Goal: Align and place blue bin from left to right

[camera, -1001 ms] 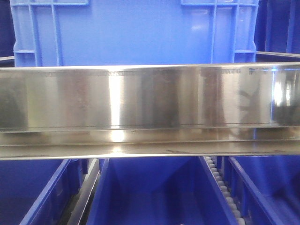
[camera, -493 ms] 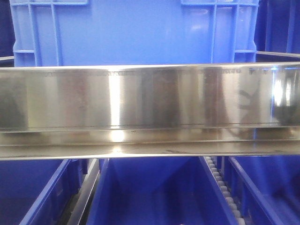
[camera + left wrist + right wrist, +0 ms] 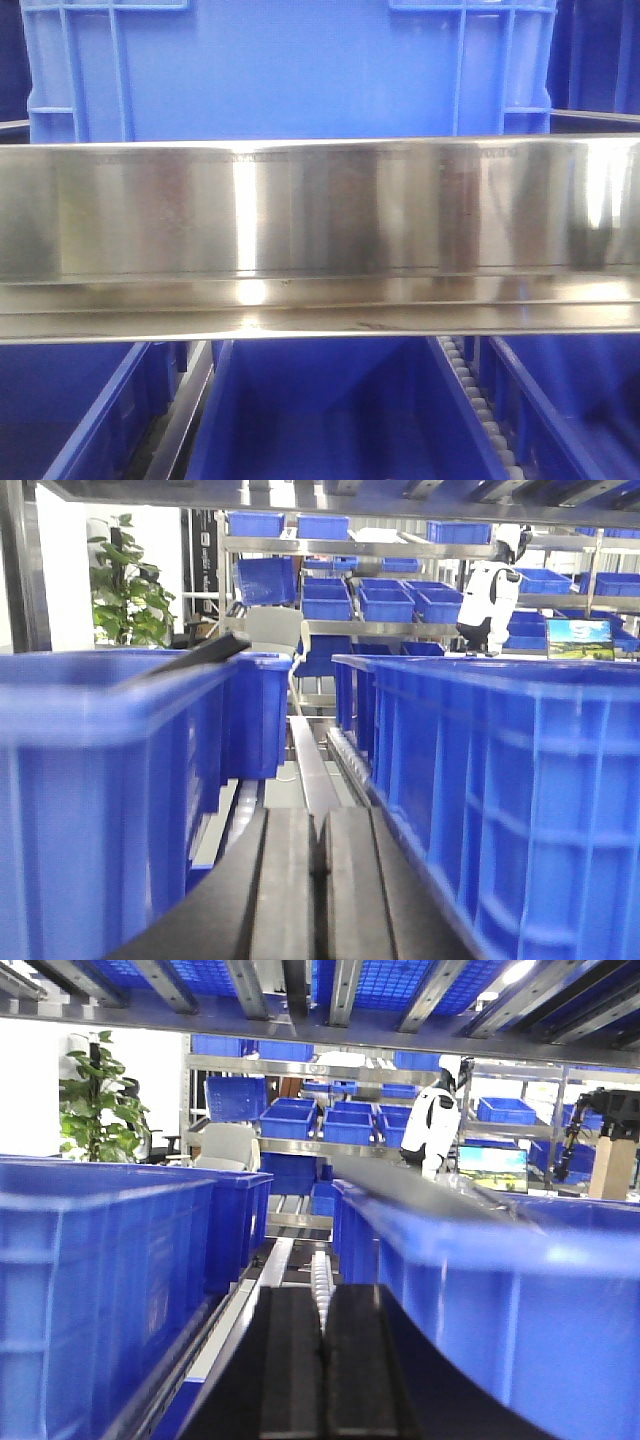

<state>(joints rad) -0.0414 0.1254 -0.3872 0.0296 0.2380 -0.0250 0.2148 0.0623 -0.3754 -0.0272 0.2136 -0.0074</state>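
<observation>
The blue bin (image 3: 290, 70) stands behind a steel shelf rail (image 3: 320, 210), filling the top of the front view, its corner ribs showing at both sides. In the left wrist view my left gripper (image 3: 316, 816) is shut and empty. It lies low in the gap between a blue bin wall on the left (image 3: 90, 800) and a ribbed bin (image 3: 500, 780) on the right. In the right wrist view my right gripper (image 3: 323, 1292) is shut on nothing, in the lane between a left bin (image 3: 100, 1260) and a blurred right bin (image 3: 500, 1290). No gripper shows in the front view.
Below the rail are lower blue bins (image 3: 320, 420) and a roller track (image 3: 480, 410). Metal rails (image 3: 305, 760) and white rollers (image 3: 320, 1270) run ahead of the grippers. Racks of small blue tubs (image 3: 390, 600), a white robot (image 3: 488, 600) and a plant (image 3: 125, 600) stand far behind.
In the front view the blue bin has shifted slightly to the right. The dark reflection at the right end of the steel rail has faded.
</observation>
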